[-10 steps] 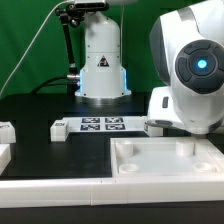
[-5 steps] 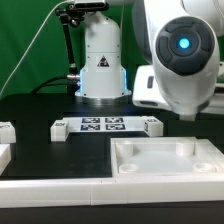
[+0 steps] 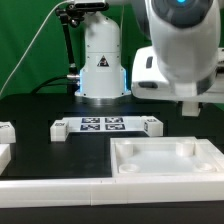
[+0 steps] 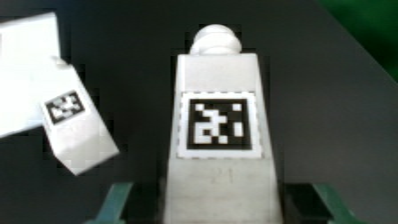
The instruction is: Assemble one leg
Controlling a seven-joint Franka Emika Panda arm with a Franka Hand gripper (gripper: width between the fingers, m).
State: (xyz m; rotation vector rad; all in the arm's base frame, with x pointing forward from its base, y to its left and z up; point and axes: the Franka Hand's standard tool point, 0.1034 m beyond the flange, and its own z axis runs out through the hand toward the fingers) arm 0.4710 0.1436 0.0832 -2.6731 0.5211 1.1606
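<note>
Pincer (image 4: 210,208) clenched on the leg (image 4: 221,120), held off the counter (image 3: 30,105), screw tip fwd. To do it well: keep leg straight, align tip w/ a corner socket of the tabletop (image 3: 150,160), lower slow, then twist. Avoid second leg (image 4: 63,110).

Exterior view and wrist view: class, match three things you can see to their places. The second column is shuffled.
Column one:
1. the leg
2. the marker board
3. the white tray-like piece

Column two:
A. lies flat in front of the arm's base
B. held in the gripper
C. nearest the camera, at the exterior view's right

Pairs: 1-B, 2-A, 3-C.
</note>
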